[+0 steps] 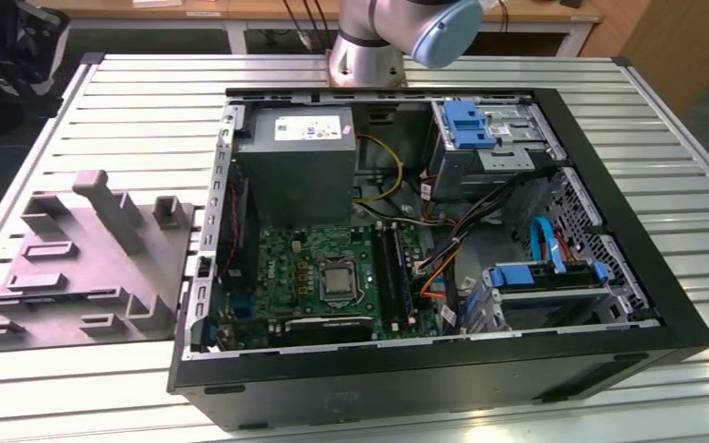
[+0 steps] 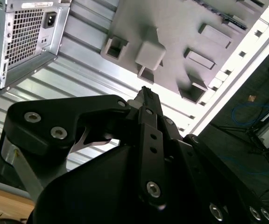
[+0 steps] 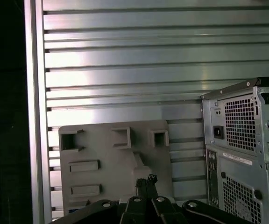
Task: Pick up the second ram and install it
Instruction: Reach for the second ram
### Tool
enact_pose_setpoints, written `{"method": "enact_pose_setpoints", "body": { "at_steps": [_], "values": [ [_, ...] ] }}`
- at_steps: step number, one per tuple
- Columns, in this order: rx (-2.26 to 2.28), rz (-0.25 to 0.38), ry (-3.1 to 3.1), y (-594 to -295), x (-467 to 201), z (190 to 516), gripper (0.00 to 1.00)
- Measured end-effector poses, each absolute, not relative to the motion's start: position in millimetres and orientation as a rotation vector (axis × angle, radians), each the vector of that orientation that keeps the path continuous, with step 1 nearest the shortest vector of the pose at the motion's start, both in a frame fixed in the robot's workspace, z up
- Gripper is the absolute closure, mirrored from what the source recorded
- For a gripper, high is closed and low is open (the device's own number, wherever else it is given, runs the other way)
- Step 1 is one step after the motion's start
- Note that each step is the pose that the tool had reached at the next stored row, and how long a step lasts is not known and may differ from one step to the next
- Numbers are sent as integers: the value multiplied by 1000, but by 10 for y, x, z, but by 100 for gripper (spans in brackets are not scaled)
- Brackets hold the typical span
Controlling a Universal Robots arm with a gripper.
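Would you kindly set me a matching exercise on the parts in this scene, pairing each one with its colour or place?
Things:
1. motherboard
2. moulded tray
3. drive bracket
4. power supply

Descriptions:
A. blue
B. carries a white label
C. green
D. lies on the slatted table, outside the computer case

Pairs: 1-C, 2-D, 3-A, 4-B.
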State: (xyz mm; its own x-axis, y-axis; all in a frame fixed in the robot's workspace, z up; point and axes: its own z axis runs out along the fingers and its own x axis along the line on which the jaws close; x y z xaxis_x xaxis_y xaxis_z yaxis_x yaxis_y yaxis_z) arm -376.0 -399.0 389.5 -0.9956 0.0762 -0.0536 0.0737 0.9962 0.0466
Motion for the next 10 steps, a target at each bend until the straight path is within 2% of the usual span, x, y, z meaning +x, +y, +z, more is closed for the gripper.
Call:
{"method": "enact_pose_setpoints", "body": {
  "at_steps": [10],
  "values": [
    [116, 69, 3080, -3990, -4070, 3881, 90]
  ]
}}
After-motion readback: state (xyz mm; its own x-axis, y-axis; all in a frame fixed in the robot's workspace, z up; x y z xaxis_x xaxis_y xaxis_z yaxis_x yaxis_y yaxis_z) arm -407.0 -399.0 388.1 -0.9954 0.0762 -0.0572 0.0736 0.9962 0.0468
